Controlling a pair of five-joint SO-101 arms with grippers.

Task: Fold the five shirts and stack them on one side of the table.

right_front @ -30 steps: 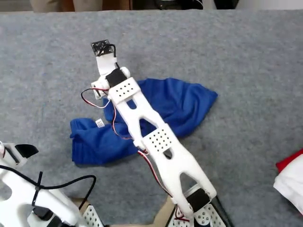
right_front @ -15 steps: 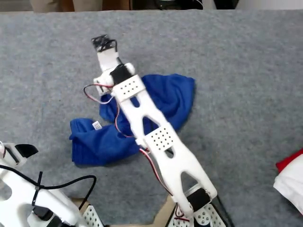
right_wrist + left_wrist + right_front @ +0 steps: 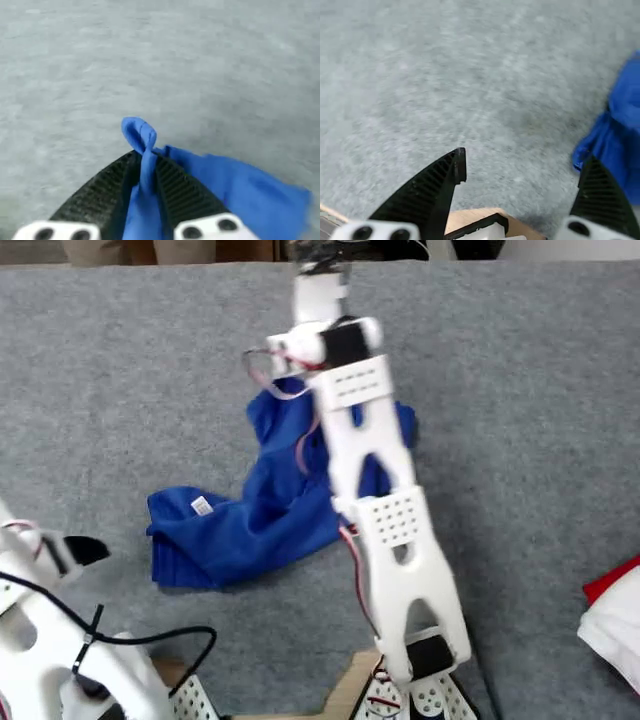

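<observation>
A blue shirt (image 3: 255, 515) lies crumpled on the grey table (image 3: 520, 390), one part pulled up toward the far edge. My right gripper (image 3: 146, 167) is shut on a pinched fold of the blue shirt (image 3: 142, 145); in the high view the right arm (image 3: 375, 480) stretches from the near edge to the far middle, its gripper (image 3: 318, 262) short of the table's far edge. My left gripper (image 3: 525, 172) is open over bare table at the near left, the blue shirt's edge (image 3: 620, 125) beside one finger. The left arm (image 3: 50, 640) sits at the near left corner.
A red and white pile of cloth (image 3: 615, 615) lies at the right edge of the table. Grey felt stretches bare across the left and far right parts.
My right gripper has swung from the far left toward the far middle edge, dragging the shirt's fold with it; the cloth is now drawn up in a tall ridge. The left arm shifted slightly.
</observation>
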